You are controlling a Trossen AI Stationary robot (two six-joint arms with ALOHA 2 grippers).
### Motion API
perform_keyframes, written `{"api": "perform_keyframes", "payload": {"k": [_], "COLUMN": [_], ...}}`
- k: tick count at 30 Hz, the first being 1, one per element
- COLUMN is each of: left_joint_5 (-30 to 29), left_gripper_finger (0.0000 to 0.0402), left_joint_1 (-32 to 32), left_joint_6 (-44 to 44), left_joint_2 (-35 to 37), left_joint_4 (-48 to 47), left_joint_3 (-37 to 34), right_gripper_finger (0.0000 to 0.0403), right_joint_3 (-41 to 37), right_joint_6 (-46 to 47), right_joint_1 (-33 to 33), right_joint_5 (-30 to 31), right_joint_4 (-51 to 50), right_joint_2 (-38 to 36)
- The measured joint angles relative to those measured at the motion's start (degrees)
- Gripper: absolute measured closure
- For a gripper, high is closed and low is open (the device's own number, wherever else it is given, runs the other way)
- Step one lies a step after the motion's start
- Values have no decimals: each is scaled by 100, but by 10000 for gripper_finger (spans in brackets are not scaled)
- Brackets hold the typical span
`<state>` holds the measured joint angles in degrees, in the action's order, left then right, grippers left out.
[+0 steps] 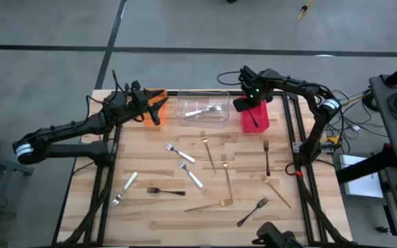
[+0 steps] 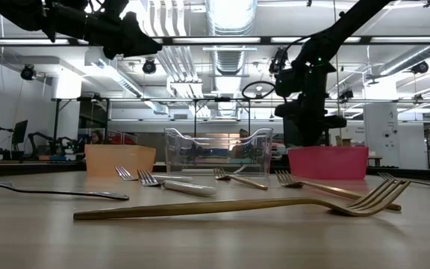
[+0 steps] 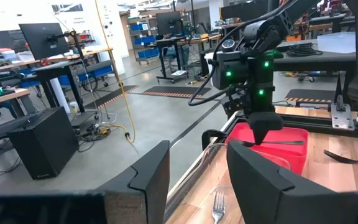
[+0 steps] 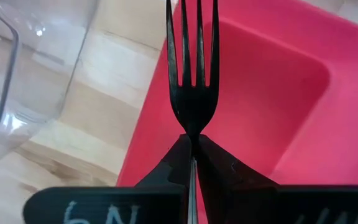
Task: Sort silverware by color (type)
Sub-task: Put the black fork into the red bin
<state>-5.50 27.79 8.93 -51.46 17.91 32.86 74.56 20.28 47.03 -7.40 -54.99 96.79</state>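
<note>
My right gripper (image 1: 248, 106) hangs over the red bin (image 1: 262, 124), shut on a black fork (image 4: 192, 68). My left gripper (image 3: 197, 180) stands open and empty, level, above the orange bin (image 1: 158, 94) at the table's far left. The clear bin (image 1: 203, 109) between the two bins holds a silver fork (image 1: 204, 109). Loose silverware lies flat on the wooden table: silver forks (image 1: 180, 153), gold forks (image 1: 227, 178) and black forks (image 1: 165, 191). My right gripper pinches the black fork at its neck (image 4: 192, 132), just behind the tines, between the tips of its two fingers. The fingers come from above, pointing steeply down. The fork (image 3: 272, 143) lies about level, lifted clear, above the red bin's opening.
The three bins line the far edge. More forks lie toward the right and near edges: black ones (image 1: 266, 157) (image 1: 252, 211) and gold ones (image 1: 278, 189) (image 1: 209, 205). A silver one (image 1: 124, 188) lies at the left. Bare wood shows at the near left corner.
</note>
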Motion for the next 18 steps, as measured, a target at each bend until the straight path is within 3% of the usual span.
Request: {"api": "perform_keyframes", "payload": {"k": [18], "left_joint_5": [0], "left_gripper_finger": [260], "left_joint_1": [0], "left_joint_6": [0], "left_joint_2": [0], "left_joint_4": [-2], "left_joint_3": [0], "right_gripper_finger": [394], "right_joint_3": [-102], "right_joint_6": [-86], "right_joint_1": [-2], "right_joint_5": [503], "right_joint_4": [37], "right_joint_2": [-2]}}
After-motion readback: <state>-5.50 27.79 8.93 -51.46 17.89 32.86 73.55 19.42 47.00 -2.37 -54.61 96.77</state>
